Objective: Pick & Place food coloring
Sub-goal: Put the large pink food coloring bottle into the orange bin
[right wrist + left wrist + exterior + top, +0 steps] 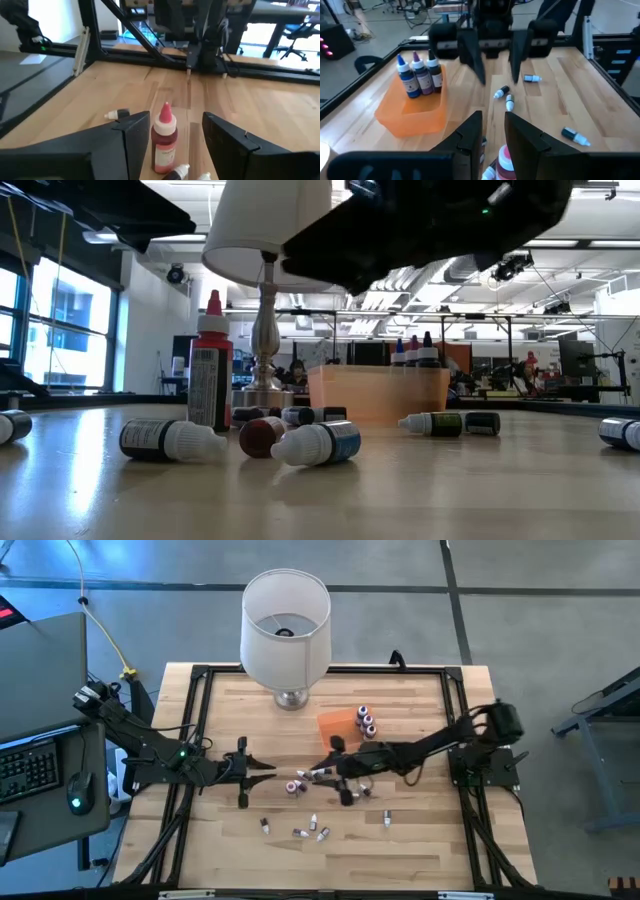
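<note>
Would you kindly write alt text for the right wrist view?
The right pincer is open in front of an upright red food coloring bottle on the wooden table. A capped bottle lies nearby, and the left arm faces from across the table.

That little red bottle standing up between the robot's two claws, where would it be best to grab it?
Probably around the straight-sided body, below the cap. The red bottle stands upright beyond the open fingers of the right pincer, so closing level from both sides suits it. Its pointed red tip tapers and would likely slip. Other bottles lie at its base, so grip above them.
</note>
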{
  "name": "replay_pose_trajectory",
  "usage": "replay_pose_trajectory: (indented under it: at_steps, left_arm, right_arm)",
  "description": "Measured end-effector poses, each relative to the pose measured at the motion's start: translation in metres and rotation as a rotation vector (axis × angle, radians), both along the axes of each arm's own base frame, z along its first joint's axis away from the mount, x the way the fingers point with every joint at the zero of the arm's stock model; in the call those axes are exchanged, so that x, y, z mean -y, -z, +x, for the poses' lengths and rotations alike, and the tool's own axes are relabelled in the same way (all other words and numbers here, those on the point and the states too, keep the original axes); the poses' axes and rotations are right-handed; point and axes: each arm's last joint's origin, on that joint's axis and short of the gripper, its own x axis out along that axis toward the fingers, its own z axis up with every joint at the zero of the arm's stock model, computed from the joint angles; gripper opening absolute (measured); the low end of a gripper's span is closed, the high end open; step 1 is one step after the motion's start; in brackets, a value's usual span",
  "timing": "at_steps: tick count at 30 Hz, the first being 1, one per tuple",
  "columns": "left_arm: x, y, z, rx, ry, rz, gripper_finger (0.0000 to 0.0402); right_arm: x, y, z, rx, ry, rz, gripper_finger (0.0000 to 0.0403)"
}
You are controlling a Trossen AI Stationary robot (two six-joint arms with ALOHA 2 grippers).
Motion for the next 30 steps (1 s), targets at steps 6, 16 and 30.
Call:
replay_pose_trajectory:
  at_steps: [6, 16, 30]
  left_arm:
    - [0.000, 0.000, 0.000, -0.001, 0.008, -0.002, 0.0081]
    - [0.000, 0.000, 0.000, -0.002, 0.009, -0.001, 0.0081]
    - [0.000, 0.000, 0.000, -0.002, 0.008, -0.001, 0.0081]
  right_arm:
    - [-0.005, 0.012, 0.034, -0.014, 0.002, 0.036, 0.0176]
    - [-0.009, 0.028, 0.062, -0.031, 0.010, 0.072, 0.0176]
    - [-0.009, 0.047, 0.065, -0.077, 0.026, 0.119, 0.0176]
